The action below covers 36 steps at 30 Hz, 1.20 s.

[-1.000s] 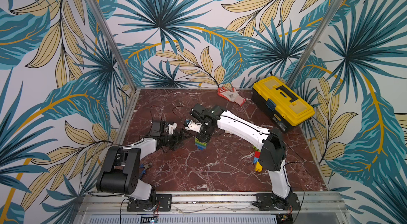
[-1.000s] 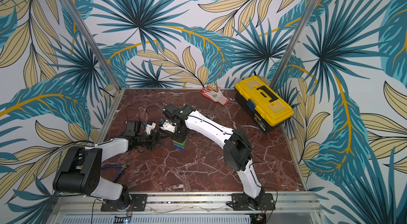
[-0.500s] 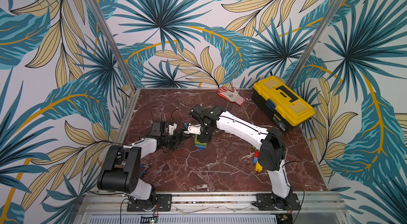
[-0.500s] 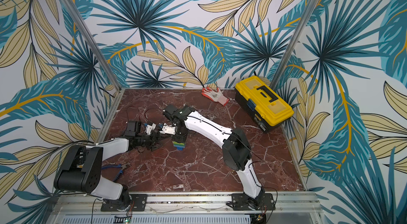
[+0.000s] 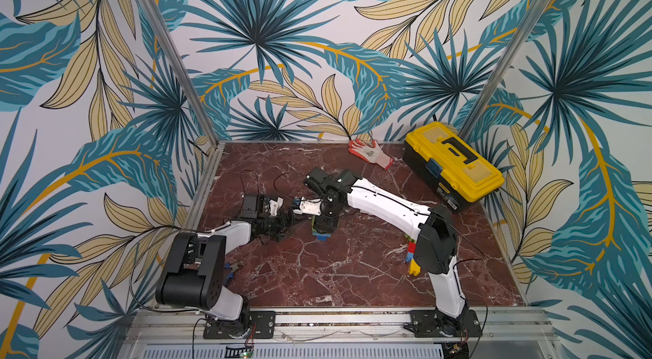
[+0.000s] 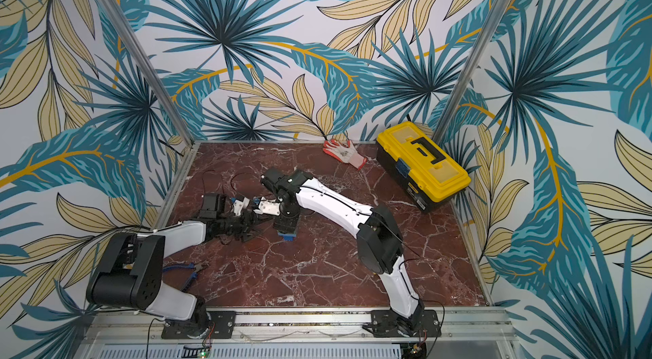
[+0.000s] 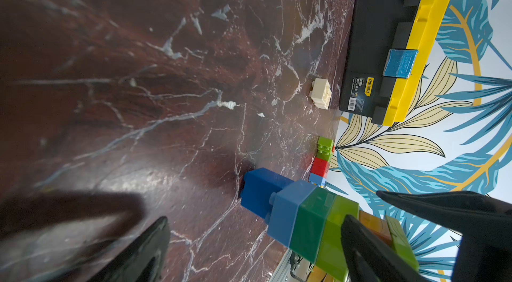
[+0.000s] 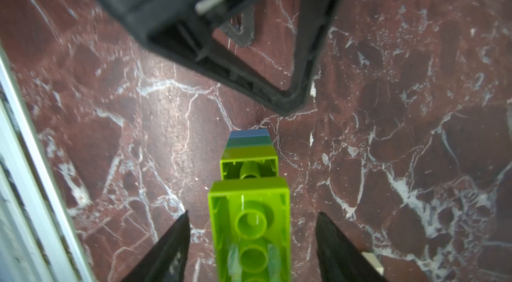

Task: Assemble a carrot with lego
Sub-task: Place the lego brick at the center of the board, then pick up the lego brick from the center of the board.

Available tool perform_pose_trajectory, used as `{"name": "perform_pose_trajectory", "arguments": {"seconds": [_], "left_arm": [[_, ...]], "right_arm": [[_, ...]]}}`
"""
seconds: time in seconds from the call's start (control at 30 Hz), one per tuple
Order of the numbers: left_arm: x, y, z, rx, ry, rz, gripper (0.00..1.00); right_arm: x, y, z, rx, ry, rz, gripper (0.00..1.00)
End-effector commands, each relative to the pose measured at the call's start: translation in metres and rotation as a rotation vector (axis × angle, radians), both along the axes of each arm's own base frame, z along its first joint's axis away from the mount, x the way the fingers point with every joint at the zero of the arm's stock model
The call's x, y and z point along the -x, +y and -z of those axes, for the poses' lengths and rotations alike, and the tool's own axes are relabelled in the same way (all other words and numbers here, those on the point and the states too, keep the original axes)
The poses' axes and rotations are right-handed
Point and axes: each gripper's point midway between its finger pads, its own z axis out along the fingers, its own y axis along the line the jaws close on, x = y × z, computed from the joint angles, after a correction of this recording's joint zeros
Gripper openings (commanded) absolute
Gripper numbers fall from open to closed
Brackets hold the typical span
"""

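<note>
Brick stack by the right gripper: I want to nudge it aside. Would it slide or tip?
The brick stack likely tips: tall, standing on one small blue brick. Probably light: its top lime brick shows hollow. Flush joints probably hold.

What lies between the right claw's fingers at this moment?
The lime-green brick atop the lego stack stands between the fingers of the right claw, with bare marble table showing on either side, as seen in the right wrist view.

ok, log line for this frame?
state: brick stack standing on table | right pincer: open, straddling stack top, no contact | left pincer: open, near stack base
</note>
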Motion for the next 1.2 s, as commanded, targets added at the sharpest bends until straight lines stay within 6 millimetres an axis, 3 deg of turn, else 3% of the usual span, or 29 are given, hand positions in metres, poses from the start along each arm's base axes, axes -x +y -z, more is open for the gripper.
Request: {"name": "perform_pose_trajectory", "arguments": {"seconds": [0.0, 0.13, 0.23, 0.3, 0.4, 0.47, 0.57, 0.67, 0.87, 1.17], "left_arm": [[-0.008, 0.004, -0.011, 0.004, -0.041, -0.007, 0.97], [-0.009, 0.008, -0.016, -0.001, -0.049, -0.019, 0.97], [-0.010, 0.008, -0.019, -0.002, -0.051, -0.023, 0.97], [-0.011, 0.009, -0.022, -0.004, -0.049, -0.026, 0.98], [-0.015, 0.010, -0.029, -0.010, -0.053, -0.038, 0.99], [-0.016, 0.013, -0.039, -0.029, -0.069, -0.045, 0.99], [-0.017, 0.015, -0.054, -0.052, -0.108, -0.044, 0.99], [-0.017, 0.016, -0.064, -0.076, -0.127, -0.037, 0.99], [-0.018, 0.018, -0.065, -0.076, -0.110, -0.031, 0.99], [-0.020, 0.023, -0.055, -0.083, -0.085, -0.043, 0.99]], "right_arm": [[-0.005, 0.001, -0.052, -0.165, -0.094, 0.024, 0.84], [-0.022, -0.019, -0.091, -0.286, -0.177, 0.117, 0.95], [-0.037, -0.065, -0.107, -0.283, -0.218, 0.227, 0.98], [-0.043, -0.100, -0.106, -0.278, -0.244, 0.281, 0.98], [-0.055, -0.153, -0.084, -0.283, -0.272, 0.338, 0.99], [-0.064, -0.183, -0.058, -0.249, -0.283, 0.371, 0.99], [-0.081, -0.212, -0.022, -0.176, -0.216, 0.451, 0.99], [-0.094, -0.211, 0.006, -0.142, -0.164, 0.439, 0.96], [-0.108, -0.208, 0.055, -0.100, -0.018, 0.422, 0.91], [-0.103, -0.205, 0.088, -0.078, 0.081, 0.386, 0.84]]}}
